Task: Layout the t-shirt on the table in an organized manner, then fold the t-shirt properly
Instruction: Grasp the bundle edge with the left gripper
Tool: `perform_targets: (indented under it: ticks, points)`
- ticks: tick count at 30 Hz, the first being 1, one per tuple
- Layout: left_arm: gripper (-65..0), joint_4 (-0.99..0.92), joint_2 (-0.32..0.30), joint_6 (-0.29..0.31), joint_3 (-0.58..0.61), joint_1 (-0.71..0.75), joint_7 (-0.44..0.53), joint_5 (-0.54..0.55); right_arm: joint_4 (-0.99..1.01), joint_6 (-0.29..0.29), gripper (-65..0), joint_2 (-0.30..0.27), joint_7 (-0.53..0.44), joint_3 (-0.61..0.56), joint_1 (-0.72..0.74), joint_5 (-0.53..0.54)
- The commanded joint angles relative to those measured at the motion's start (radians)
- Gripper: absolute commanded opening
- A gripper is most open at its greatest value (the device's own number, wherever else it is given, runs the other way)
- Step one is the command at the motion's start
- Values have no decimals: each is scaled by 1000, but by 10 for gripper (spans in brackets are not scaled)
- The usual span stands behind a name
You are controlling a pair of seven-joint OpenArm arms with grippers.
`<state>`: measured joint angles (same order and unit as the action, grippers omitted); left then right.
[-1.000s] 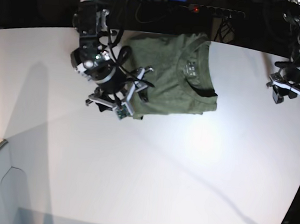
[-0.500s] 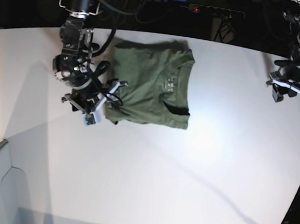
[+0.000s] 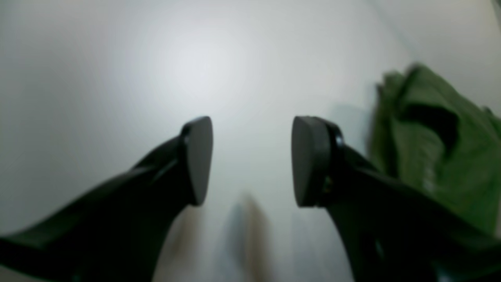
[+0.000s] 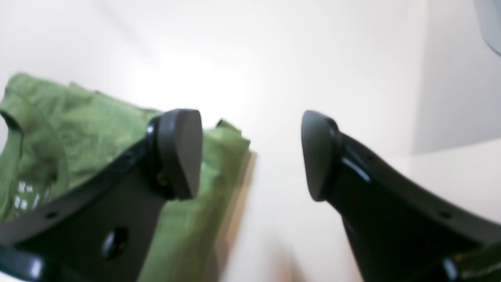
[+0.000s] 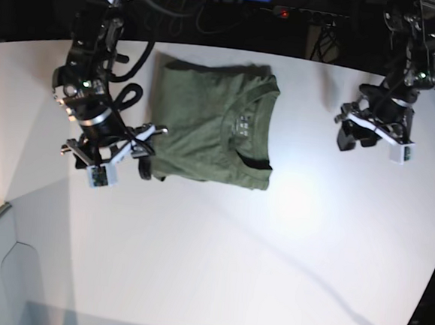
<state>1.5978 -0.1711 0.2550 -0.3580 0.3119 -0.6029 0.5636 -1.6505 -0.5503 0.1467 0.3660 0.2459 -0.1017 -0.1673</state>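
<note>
Nearest, the lower half of the base view is bare white desk (image 5: 217, 268), wide room for either arm to swing through. Further up, the t-shirt (image 5: 209, 124) lies in the upper middle as a tidy folded rectangle, collar toward the right, probably set there as a finished fold. At its lower left corner the right end effector (image 5: 120, 157) hangs just beside the cloth, fingers spread, holding nothing. At upper right the left end effector (image 5: 374, 133) hovers well apart from the shirt, fingers parted and empty. Beyond, the desk's far edge meets darkness.
</note>
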Motion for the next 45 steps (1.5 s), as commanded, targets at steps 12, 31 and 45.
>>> perform_targets:
  ticks: [12,31,45]
  points:
    - [-52,-23,-14,7,313,-105,-64,115,-21,-4,-253,-29,-20,48,-40,15]
    - [-363,-386,60,7,403,-320,-64,109,-21,-6,-254,-34,-20,112,-39,15]
    - [-650,-474,72,7,452,-395,-68,80,-21,-6,-254,-35,-23,112,-39,15]
